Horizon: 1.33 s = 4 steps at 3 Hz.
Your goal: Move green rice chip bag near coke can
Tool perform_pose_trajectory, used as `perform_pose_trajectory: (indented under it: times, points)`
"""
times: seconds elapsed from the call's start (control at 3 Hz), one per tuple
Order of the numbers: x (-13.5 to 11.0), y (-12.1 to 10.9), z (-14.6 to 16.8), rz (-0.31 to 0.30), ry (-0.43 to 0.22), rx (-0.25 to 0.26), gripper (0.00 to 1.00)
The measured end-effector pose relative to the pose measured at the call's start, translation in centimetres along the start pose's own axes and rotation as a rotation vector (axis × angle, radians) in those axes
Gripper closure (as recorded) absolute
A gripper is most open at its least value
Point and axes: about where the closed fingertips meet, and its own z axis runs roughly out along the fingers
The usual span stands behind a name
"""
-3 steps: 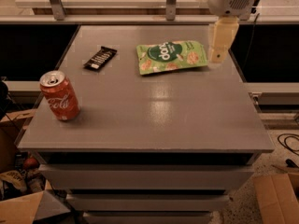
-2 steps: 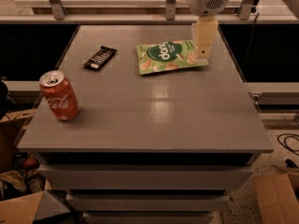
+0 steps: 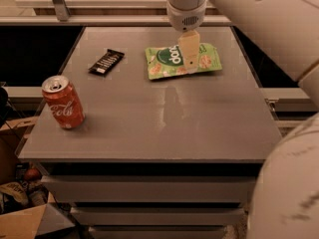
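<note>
The green rice chip bag [image 3: 167, 61] lies flat at the far middle of the grey table [image 3: 164, 118]. The coke can [image 3: 63, 102] stands upright near the table's front left edge, far from the bag. My gripper [image 3: 190, 63] hangs from the white arm directly over the bag's middle, its pale finger pointing down at the bag. It hides part of the bag's lettering.
A small black candy bar wrapper [image 3: 106, 62] lies at the far left of the table, between the can and the bag. A counter runs behind the table. Cardboard boxes [image 3: 25, 223] and clutter sit on the floor at the lower left.
The arm has swung left from beyond the bag's right end to over the bag's middle. The bag, can and wrapper have not moved.
</note>
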Motion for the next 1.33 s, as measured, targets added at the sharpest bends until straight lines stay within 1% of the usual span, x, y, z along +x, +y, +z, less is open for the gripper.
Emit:
perform_pose_trajectory:
  times: [0.33, 0.67, 1.0, 1.33]
  points:
    - [-1.0, -0.4, 3.0, 0.001, 0.022, -0.066, 0.0]
    - [-1.5, -0.7, 5.4, 0.018, 0.004, -0.13, 0.0]
    - [-1.4, -0.9, 7.3, 0.044, -0.018, -0.175, 0.18]
    - [-1.2, -0.9, 8.5, 0.068, -0.039, -0.203, 0.41]
